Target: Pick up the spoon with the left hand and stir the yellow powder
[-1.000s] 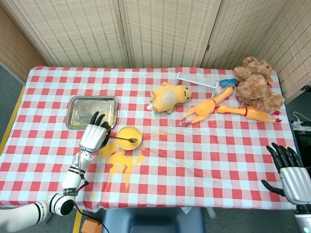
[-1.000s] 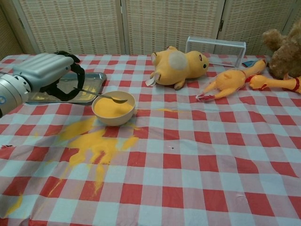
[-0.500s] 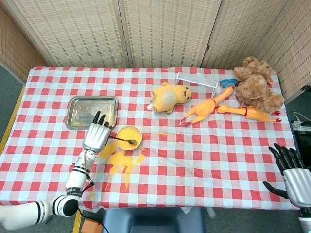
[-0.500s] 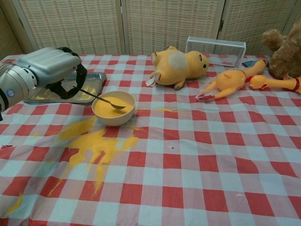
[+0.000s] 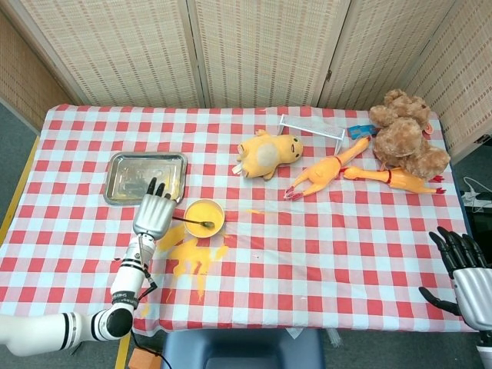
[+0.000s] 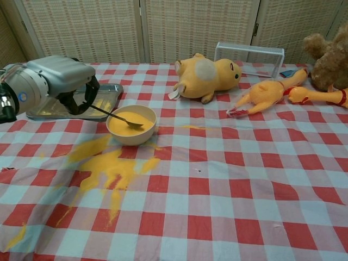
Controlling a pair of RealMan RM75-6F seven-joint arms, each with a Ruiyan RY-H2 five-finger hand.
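A cream bowl (image 5: 204, 216) (image 6: 131, 125) filled with yellow powder (image 6: 129, 124) stands left of the table's middle. My left hand (image 5: 153, 213) (image 6: 61, 80) is just left of it and grips the handle of a metal spoon (image 5: 197, 222) (image 6: 117, 117). The spoon slopes down, and its tip lies in the powder near the bowl's right side. My right hand (image 5: 464, 270) shows only in the head view, at the table's front right corner, with fingers spread and nothing in it.
Spilled yellow powder (image 5: 192, 254) (image 6: 106, 167) covers the cloth in front of the bowl. A steel tray (image 5: 146, 177) (image 6: 104, 106) lies behind my left hand. A yellow plush (image 5: 269, 152), rubber chickens (image 5: 330, 173), a clear box (image 6: 249, 53) and a teddy bear (image 5: 406, 138) fill the far right.
My left hand has shifted slightly toward the bowl and tilted the spoon steeper, so its tip has dropped from above the bowl into the powder. The right hand has slid a little outward.
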